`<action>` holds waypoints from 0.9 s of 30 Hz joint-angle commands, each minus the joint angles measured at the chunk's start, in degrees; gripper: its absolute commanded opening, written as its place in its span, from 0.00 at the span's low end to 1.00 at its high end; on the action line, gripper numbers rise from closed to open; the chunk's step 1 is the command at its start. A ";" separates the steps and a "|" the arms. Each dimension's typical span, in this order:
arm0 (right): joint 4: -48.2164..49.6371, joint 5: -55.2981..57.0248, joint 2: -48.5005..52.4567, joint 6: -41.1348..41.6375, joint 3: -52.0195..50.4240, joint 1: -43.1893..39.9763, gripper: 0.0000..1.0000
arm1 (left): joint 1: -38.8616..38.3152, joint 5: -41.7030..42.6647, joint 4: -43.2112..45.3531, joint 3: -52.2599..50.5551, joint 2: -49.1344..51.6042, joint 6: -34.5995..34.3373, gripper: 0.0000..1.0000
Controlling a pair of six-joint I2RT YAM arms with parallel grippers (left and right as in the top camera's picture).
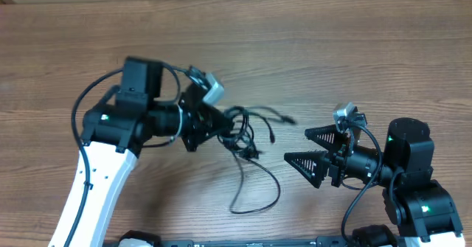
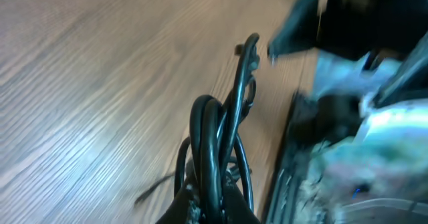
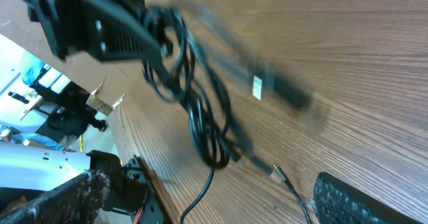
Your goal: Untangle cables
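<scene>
The cables [image 1: 242,133] are thin black cords bunched at the table's middle. One loop [image 1: 258,195] trails toward the front edge, and a plug end [image 1: 290,119] points right. My left gripper [image 1: 221,122] is shut on the bunch's left side. In the left wrist view the cords [image 2: 214,134] rise from between its fingertips [image 2: 237,207]. My right gripper [image 1: 296,145] stands open to the right of the bunch, apart from it. In the right wrist view the bunch [image 3: 194,110] hangs from the left gripper [image 3: 93,20], and a silver-tipped plug [image 3: 277,174] lies near my right finger [image 3: 354,200].
The wooden table [image 1: 354,48] stretches bare behind both arms. The left arm's white link [image 1: 96,195] crosses the front left. The right arm's base [image 1: 420,195] sits at the front right. A black rail [image 1: 258,241] runs along the front edge.
</scene>
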 commanded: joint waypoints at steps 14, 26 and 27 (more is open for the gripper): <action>-0.42 2.38 -0.20 -0.28 1.99 -0.07 0.98 | -20.13 -19.78 -4.72 1.03 -1.01 24.04 0.04; -4.83 2.91 -0.20 -6.21 1.99 -0.07 0.84 | -22.01 -13.35 2.47 1.03 -1.01 24.00 0.04; -5.16 2.93 -0.20 -6.51 1.99 -0.07 0.87 | -22.01 -13.25 3.02 1.03 -1.01 24.00 0.04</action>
